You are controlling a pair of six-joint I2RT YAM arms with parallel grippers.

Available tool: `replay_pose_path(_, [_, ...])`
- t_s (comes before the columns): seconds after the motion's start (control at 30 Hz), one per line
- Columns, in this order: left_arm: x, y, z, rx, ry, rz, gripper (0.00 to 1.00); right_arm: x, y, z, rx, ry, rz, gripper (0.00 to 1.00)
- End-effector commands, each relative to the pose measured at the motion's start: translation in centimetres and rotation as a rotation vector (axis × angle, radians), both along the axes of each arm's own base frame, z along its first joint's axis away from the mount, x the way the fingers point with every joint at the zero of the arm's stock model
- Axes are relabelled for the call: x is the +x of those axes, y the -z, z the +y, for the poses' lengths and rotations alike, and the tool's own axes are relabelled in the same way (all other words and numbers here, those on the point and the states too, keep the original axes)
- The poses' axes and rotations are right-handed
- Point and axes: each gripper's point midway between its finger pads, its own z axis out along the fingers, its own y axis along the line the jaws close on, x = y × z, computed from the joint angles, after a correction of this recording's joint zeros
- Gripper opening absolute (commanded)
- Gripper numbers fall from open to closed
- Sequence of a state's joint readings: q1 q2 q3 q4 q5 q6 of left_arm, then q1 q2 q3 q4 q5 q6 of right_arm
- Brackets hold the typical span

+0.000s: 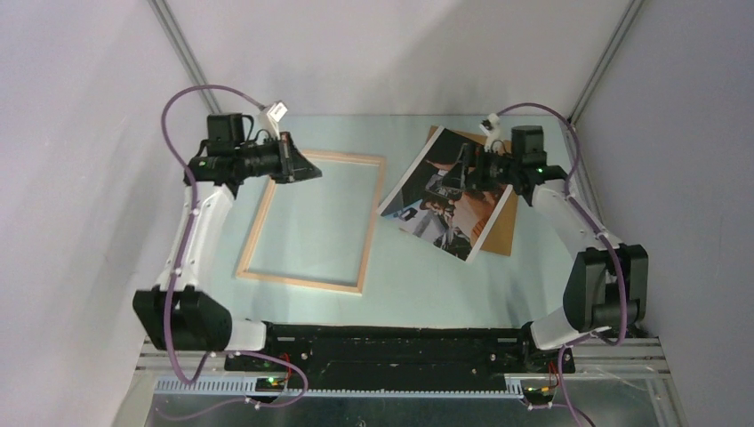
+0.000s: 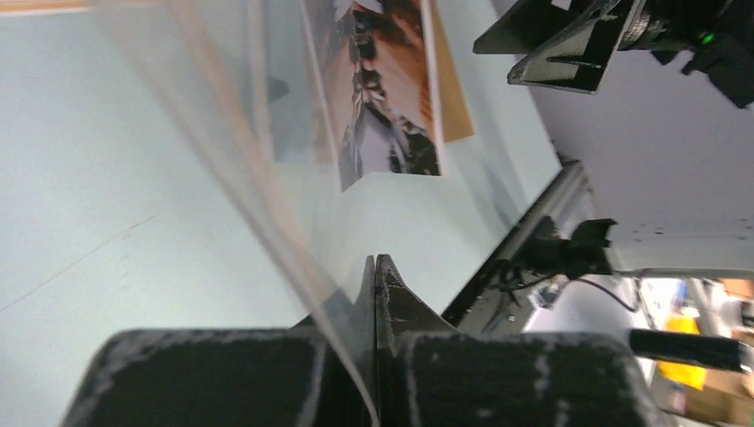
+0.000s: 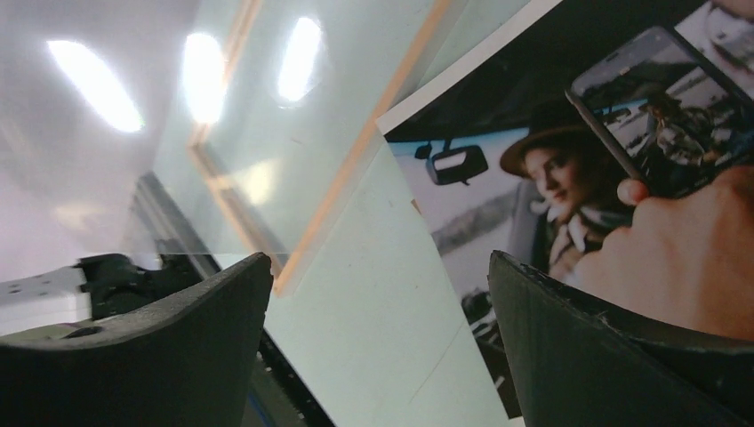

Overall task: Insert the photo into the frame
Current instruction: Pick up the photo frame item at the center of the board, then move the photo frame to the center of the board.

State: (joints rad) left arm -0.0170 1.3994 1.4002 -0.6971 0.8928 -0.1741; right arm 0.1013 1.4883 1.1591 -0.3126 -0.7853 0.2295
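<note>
Clear sheet (image 2: 276, 231) between left jaws

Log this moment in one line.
left gripper: shut on clear pane | right gripper: open over photo | photo on backing board, outside frame

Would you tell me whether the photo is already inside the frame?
No; the photo lies beside the frame, on the brown board.

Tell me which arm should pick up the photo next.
Right. The right arm has its jaws open directly over the photo; the left arm is at the frame, jaws shut on a clear sheet.
</note>
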Motion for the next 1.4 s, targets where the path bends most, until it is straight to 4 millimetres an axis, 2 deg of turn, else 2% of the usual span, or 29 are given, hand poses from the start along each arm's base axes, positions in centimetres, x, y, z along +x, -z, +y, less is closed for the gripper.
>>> replay_pose_path(0.0, [-1.7, -2.3, 3.5, 0.159, -0.109, -0.163, 0.00, 2.5, 1.1, 1.6, -0.176, 0.042, -0.062, 0.94])
replay_pose_path(0.1, [-2.9, -3.0, 5.4, 0.258, -0.198, -0.199, 0.00, 3.3, 2.0, 3.6, -0.235, 0.034, -0.067, 0.91])
replay_pose_path(0.13, [-3.5, -3.7, 5.8, 0.278, -0.215, -0.231, 0.00, 3.5, 3.1, 4.1, -0.251, 0.027, -0.046, 0.90])
replay_pose_path(0.17, [-3.8, -3.6, 6.5, 0.310, -0.250, -0.229, 0.00, 3.7, 3.2, 4.9, -0.263, 0.017, -0.053, 0.89])
replay_pose_path(0.2, [-4.4, -4.3, 7.0, 0.339, -0.265, -0.269, 0.00, 3.6, 4.2, 5.9, -0.276, -0.005, -0.039, 0.89])
replay_pose_path(0.23, [-4.7, -4.4, 7.7, 0.371, -0.295, -0.273, 0.00, 4.0, 4.4, 6.2, -0.296, -0.003, -0.049, 0.88])
replay_pose_path(0.27, [-5.3, -5.1, 8.0, 0.388, -0.311, -0.304, 0.00, 3.9, 5.5, 7.1, -0.316, -0.024, -0.037, 0.87])
replay_pose_path(0.3, [-5.6, -5.2, 8.5, 0.411, -0.335, -0.307, 0.00, 4.4, 5.5, 7.4, -0.339, -0.022, -0.056, 0.87])
replay_pose_path(0.33, [-6.2, -5.9, 8.8, 0.421, -0.347, -0.334, 0.00, 4.3, 6.6, 8.2, -0.360, -0.042, -0.047, 0.86])
replay_pose_path(0.4, [-7.0, -6.5, 9.3, 0.445, -0.376, -0.357, 0.00, 4.9, 7.4, 9.1, -0.412, -0.050, -0.068, 0.86])
replay_pose_path(0.47, [-7.7, -7.0, 9.9, 0.467, -0.403, -0.371, 0.00, 5.5, 7.4, 10.5, -0.426, -0.068, -0.089, 0.86])
replay_pose_path(0.5, [-7.9, -7.3, 10.0, 0.471, -0.411, -0.380, 0.00, 5.5, 8.2, 10.9, -0.431, -0.076, -0.069, 0.87])
replay_pose_path(0.53, [-8.3, -7.4, 10.3, 0.486, -0.426, -0.382, 0.00, 5.4, 7.8, 11.8, -0.418, -0.086, -0.069, 0.87])
replay_pose_path(0.57, [-8.6, -7.9, 10.5, 0.492, -0.435, -0.399, 0.00, 5.5, 8.5, 12.2, -0.422, -0.094, -0.053, 0.87])
replay_pose_path(0.67, [-9.3, -8.5, 11.2, 0.519, -0.471, -0.423, 0.00, 5.2, 8.7, 14.3, -0.431, -0.122, -0.051, 0.88])
replay_pose_path(0.83, [-10.1, -9.0, 11.7, 0.536, -0.499, -0.451, 0.00, 3.1, 10.1, 17.9, -0.432, -0.174, -0.005, 0.88])
replay_pose_path(1.03, [-10.3, -9.9, 11.5, 0.517, -0.505, -0.471, 0.00, 0.5, 11.7, 20.4, -0.449, -0.205, 0.043, 0.85])
replay_pose_path(1.2, [-10.8, -10.8, 11.5, 0.509, -0.513, -0.498, 0.00, -1.4, 13.2, 21.5, -0.477, -0.218, 0.068, 0.83])
replay_pose_path(1.37, [-11.2, -11.2, 11.3, 0.497, -0.510, -0.512, 0.00, -2.5, 15.0, 21.7, -0.526, -0.203, 0.083, 0.82])
